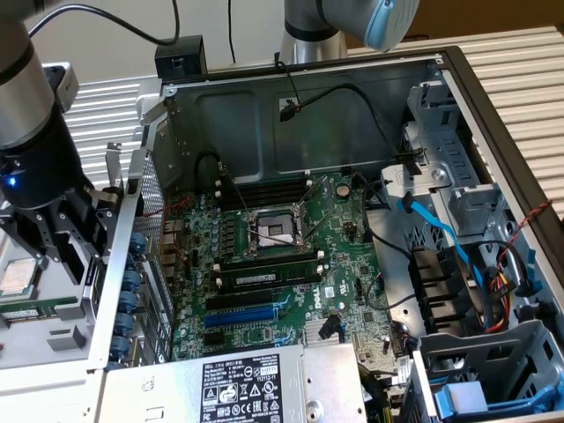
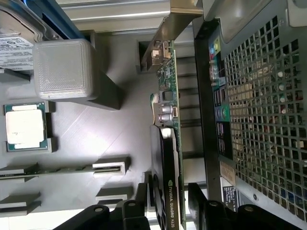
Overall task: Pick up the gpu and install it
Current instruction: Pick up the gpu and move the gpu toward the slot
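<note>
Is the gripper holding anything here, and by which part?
Nothing held yet: the gripper, fingers open, straddles the cooler end of the gpu, standing on edge beside the case.

Open computer case (image 1: 291, 123), green motherboard (image 1: 282, 264) inside — blue cables (image 1: 432, 225) beside it, processor (image 2: 25, 125) on grey tray (image 2: 96, 139)

gpu (image 2: 164, 158): green board, black cooler. Case wall (image 2: 259, 96) beside gpu: grey, square-grid mesh. Pincer (image 2: 169, 191): black. Motherboard (image 1: 291, 264): green, one blue slot (image 1: 238, 319).

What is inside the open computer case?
A green motherboard with its CPU socket, a memory stick and a blue cable. The power supply covers one edge of the board, hiding that part.
</note>
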You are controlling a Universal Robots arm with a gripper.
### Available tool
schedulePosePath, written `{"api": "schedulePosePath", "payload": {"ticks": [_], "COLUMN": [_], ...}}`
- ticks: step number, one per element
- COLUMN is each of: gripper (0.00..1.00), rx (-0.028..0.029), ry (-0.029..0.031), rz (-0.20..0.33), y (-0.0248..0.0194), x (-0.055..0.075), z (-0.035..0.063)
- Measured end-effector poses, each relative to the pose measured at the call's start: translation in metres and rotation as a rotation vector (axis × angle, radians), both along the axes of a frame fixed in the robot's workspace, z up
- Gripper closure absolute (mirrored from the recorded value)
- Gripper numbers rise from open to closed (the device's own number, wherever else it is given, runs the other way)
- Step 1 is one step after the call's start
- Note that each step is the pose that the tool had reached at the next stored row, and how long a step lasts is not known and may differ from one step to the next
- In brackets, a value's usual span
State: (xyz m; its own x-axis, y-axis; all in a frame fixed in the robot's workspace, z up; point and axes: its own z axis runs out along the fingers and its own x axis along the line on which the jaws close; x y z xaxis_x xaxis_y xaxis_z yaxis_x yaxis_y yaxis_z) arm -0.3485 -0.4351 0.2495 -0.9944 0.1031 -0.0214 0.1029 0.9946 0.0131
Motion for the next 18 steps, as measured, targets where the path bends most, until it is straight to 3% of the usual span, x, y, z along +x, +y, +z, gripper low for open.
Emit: {"api": "schedulePosePath", "payload": {"ticks": [9, 12, 14, 18], "gripper": [0.54, 0.54, 0.54, 0.54], "rx": [-0.0003, 0.0004, 0.0037, 0.011], "ry": [-0.0027, -0.0154, -0.022, -0.0278], "rz": [0.0, -0.001, -0.003, -0.006], "y": [0.0001, 0.0001, 0.0001, 0.0002], "x": [-0.001, -0.0012, -0.0011, -0.001], "z": [-0.0036, -0.0043, -0.0045, -0.0046]}}
